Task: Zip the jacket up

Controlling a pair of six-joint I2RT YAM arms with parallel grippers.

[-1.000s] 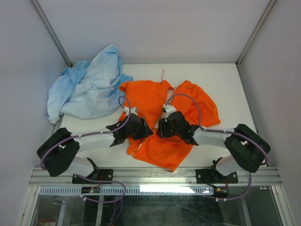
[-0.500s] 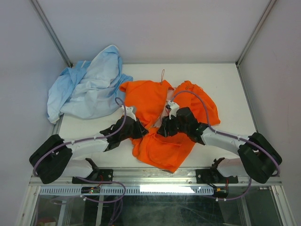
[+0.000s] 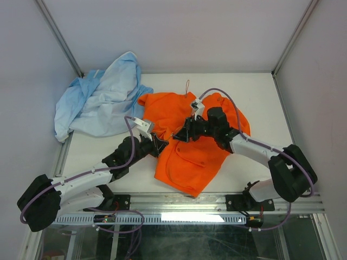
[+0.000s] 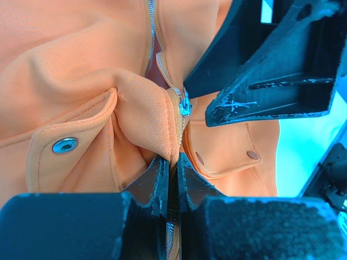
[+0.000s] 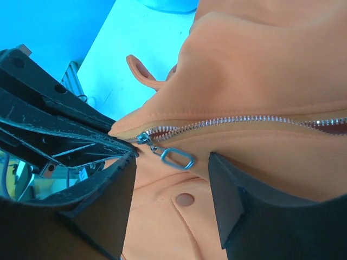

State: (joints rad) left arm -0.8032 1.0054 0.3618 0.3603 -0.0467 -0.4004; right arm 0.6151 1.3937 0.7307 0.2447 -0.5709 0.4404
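The orange jacket lies crumpled in the middle of the table. My left gripper is shut on the jacket's zipper edge near the bottom; in the left wrist view its fingertips pinch the fabric fold and zipper tape just below the silver slider. My right gripper faces it from the right and is open. In the right wrist view the metal zipper pull hangs between its spread fingers, untouched. Zipper teeth beyond the slider lie parted, with pink lining showing.
A light blue cloth garment is heaped at the back left, touching the jacket's sleeve. Bare white tabletop lies to the right. Enclosure walls stand on three sides and a metal rail runs along the near edge.
My left gripper has shut on the jacket's zipper edge and lifted. The right gripper moved farther up the jacket and opened wider. The lower jacket has stretched flatter.
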